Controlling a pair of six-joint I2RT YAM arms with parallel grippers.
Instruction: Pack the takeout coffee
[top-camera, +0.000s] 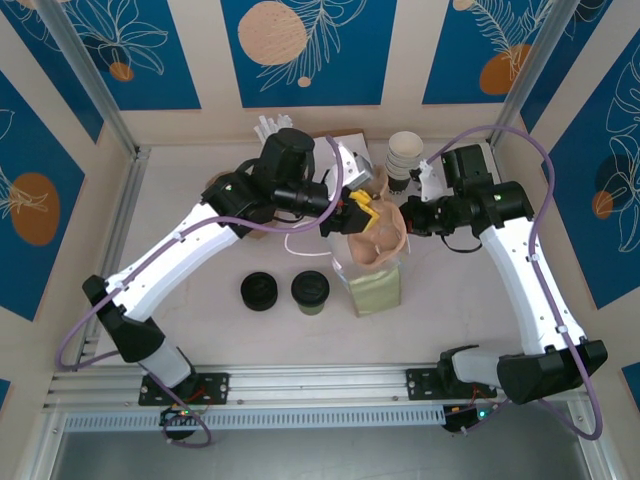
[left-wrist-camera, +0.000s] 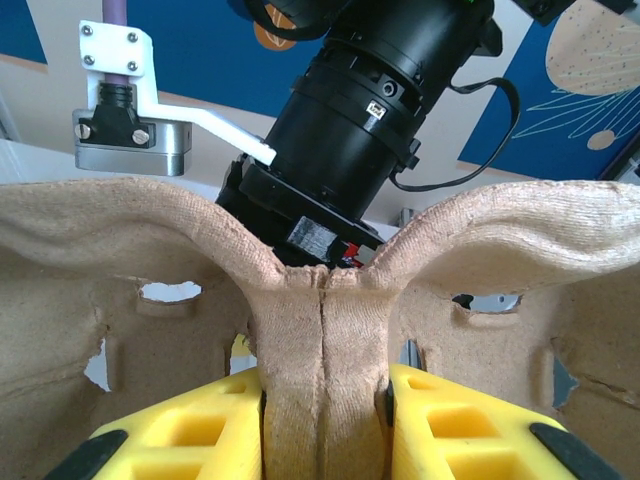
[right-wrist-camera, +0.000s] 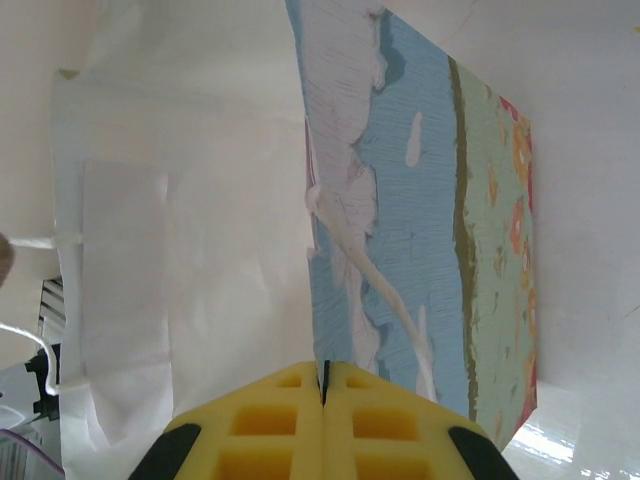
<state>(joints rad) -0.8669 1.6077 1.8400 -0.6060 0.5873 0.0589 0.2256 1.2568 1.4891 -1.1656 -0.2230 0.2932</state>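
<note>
Takeout coffee (top-camera: 310, 292) stands upright on the table (top-camera: 210, 335), lid on, near the middle and in front of the left arm, not held by either arm. A stack of black lids (top-camera: 262, 291) is just beside it on the left arm's side, not touching. The paper bag (top-camera: 378, 292) stands upright just beside the coffee on the other side. A pulp cup carrier (top-camera: 380, 243) sits over the bag's mouth and covers most of the opening from the top view. Left gripper (left-wrist-camera: 325, 400) is pinched narrow on the carrier's centre ridge, with a yellow finger (left-wrist-camera: 190, 430) pressed on each side of it; the right arm's dark wrist is close behind the carrier in the left wrist view. Right gripper (right-wrist-camera: 323, 385) is fully closed on the thin edge of the bag wall, white inside on one side and blue-green print on the other. A stack of cream cups (top-camera: 405, 155) stands at the back of the table, well apart from the coffee, behind the two grippers.
</note>
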